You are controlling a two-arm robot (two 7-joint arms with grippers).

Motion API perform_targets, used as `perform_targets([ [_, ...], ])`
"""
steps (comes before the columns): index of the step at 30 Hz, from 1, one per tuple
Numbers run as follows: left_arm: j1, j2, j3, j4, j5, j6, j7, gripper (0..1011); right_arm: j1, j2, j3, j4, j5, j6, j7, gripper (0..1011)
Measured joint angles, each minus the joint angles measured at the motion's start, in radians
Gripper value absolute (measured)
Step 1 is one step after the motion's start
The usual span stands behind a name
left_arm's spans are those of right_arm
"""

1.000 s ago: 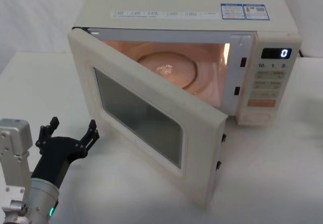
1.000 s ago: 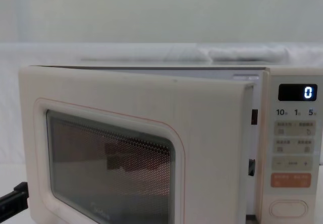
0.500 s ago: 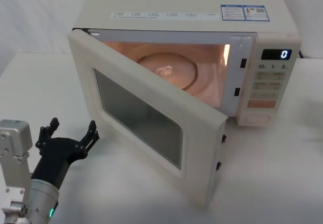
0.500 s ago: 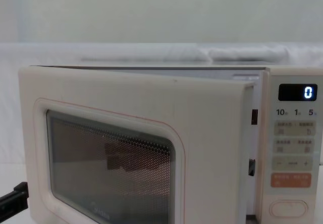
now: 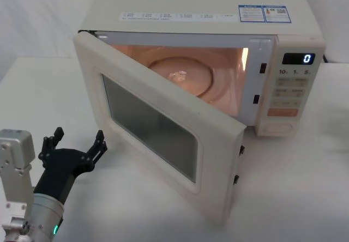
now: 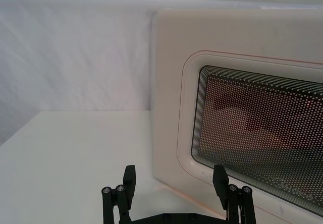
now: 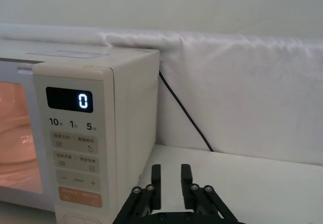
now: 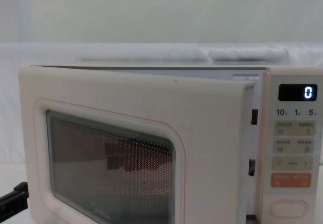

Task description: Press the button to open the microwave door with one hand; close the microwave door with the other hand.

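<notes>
Two grippers are in play around the microwave, and going from its left side to its right: the left gripper [image 5: 76,144] hovers over the white counter [image 5: 38,89] just off the outer face of the microwave door [image 5: 158,133], near the door's hinge side. Its black fingers [image 6: 129,179] are spread wide apart, holding nothing and touching nothing; from the left wrist view the door's mesh window [image 6: 257,133] sits close ahead of them, a small gap showing between fingertip and panel.

The microwave door stands swung out at an angle from the microwave [image 5: 202,7], hinged at the microwave's left edge, its free edge pointing toward the robot. Behind it the cavity glows orange, with the round turntable [image 5: 180,76] on its floor.

Right of the cavity is the control panel [image 5: 292,89], its display [image 5: 299,58] reading 0. The button [image 8: 288,208] is the wide rounded key at the very bottom of that panel, under the orange key [image 8: 290,180]; nothing is pressing it.

Farther right, the right gripper [image 7: 171,183] hangs beside the microwave's right side, well clear of the panel. Its fingers [image 7: 156,180] are nearly together, only a narrow slot between them, with nothing in it. A black cable [image 7: 184,113] runs down behind the microwave's right side.
</notes>
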Motion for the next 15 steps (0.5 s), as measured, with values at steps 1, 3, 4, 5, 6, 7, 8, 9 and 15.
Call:
perform_targets([
  [1,0.0,0.0,0.0,0.0,0.0,0.0,0.0,1001,0.0,0.0,0.0,0.0,0.0,0.0,0.0,230],
  [3,0.0,0.0,0.0,0.0,0.0,0.0,0.0,1001,0.0,0.0,0.0,0.0,0.0,0.0,0.0,296],
  [4,0.0,0.0,0.0,0.0,0.0,0.0,0.0,1001,0.0,0.0,0.0,0.0,-0.001,0.0,0.0,357],
  [5,0.0,0.0,0.0,0.0,0.0,0.0,0.0,1001,0.0,0.0,0.0,-0.001,-0.001,0.0,0.0,366],
  [6,0.0,0.0,0.0,0.0,0.0,0.0,0.0,1001,0.0,0.0,0.0,-0.001,-0.001,0.0,0.0,413],
  [7,0.0,0.0,0.0,0.0,0.0,0.0,0.0,1001,0.0,0.0,0.0,-0.001,-0.001,-0.001,0.0,436],
  [8,0.0,0.0,0.0,0.0,0.0,0.0,0.0,1001,0.0,0.0,0.0,-0.001,-0.001,-0.001,0.0,474],
  [9,0.0,0.0,0.0,0.0,0.0,0.0,0.0,1001,0.0,0.0,0.0,-0.001,-0.001,-0.001,0.0,495],
  [15,0.0,0.0,0.0,0.0,0.0,0.0,0.0,1001,0.0,0.0,0.0,-0.001,-0.001,-0.001,0.0,699],
])
